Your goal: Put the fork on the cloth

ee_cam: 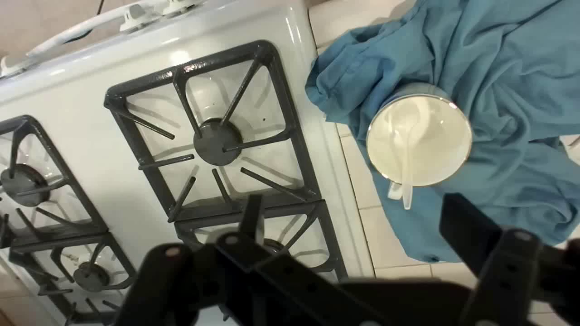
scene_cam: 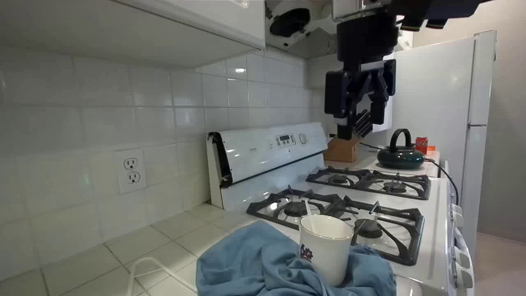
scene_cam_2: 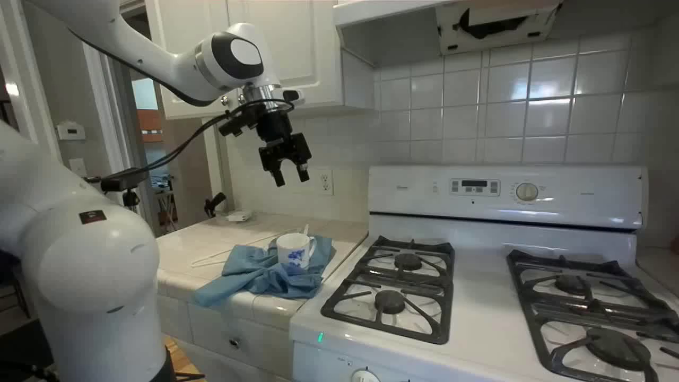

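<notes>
A white plastic utensil (ee_cam: 407,172) stands in a white mug (ee_cam: 439,145), its handle leaning over the rim. Its head lies inside the mug and looks rounded; I cannot tell fork from spoon. The utensil also shows in both exterior views (scene_cam: 308,211) (scene_cam_2: 306,229). The mug (scene_cam: 328,257) (scene_cam_2: 290,252) stands upright on a crumpled blue cloth (scene_cam: 254,259) (scene_cam_2: 254,281), which also fills the right of the wrist view (ee_cam: 512,181). My gripper (scene_cam: 361,125) (scene_cam_2: 292,178) is open and empty, pointing down, high above the mug and cloth. Its fingers are wide apart in the wrist view (ee_cam: 353,206).
A white stove (scene_cam_2: 477,297) with black grates (scene_cam_2: 390,302) is beside the cloth. A thin white wire frame (scene_cam: 139,263) lies on the tiled counter (scene_cam: 156,246). A green kettle (scene_cam: 400,158) and red can (scene_cam: 421,146) stand beyond the stove. Cabinets (scene_cam: 185,24) hang above.
</notes>
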Action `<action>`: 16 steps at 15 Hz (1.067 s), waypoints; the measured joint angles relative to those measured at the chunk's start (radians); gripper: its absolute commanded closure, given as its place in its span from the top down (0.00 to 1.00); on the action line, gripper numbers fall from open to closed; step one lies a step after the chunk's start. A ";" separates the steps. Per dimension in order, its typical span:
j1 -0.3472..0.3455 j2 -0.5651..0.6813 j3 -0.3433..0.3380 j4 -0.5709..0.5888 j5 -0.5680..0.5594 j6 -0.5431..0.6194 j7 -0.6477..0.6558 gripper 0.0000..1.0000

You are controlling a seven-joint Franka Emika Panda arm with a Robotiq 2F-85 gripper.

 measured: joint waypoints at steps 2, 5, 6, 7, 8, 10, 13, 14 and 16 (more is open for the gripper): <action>0.000 0.000 0.000 0.000 0.000 0.000 0.000 1.00; 0.000 0.000 0.000 0.000 0.000 0.000 0.000 1.00; 0.000 0.000 0.000 0.000 0.000 0.000 0.000 1.00; 0.000 0.000 0.000 0.000 0.000 0.000 0.000 1.00; 0.000 0.000 0.000 0.000 0.000 0.000 0.000 1.00; 0.002 0.000 -0.002 0.000 0.000 0.000 0.000 1.00; 0.014 0.010 -0.011 -0.013 0.004 0.038 0.004 1.00; 0.020 0.016 -0.014 -0.030 0.007 0.075 0.004 1.00; 0.027 0.028 -0.022 -0.075 0.007 0.195 0.007 1.00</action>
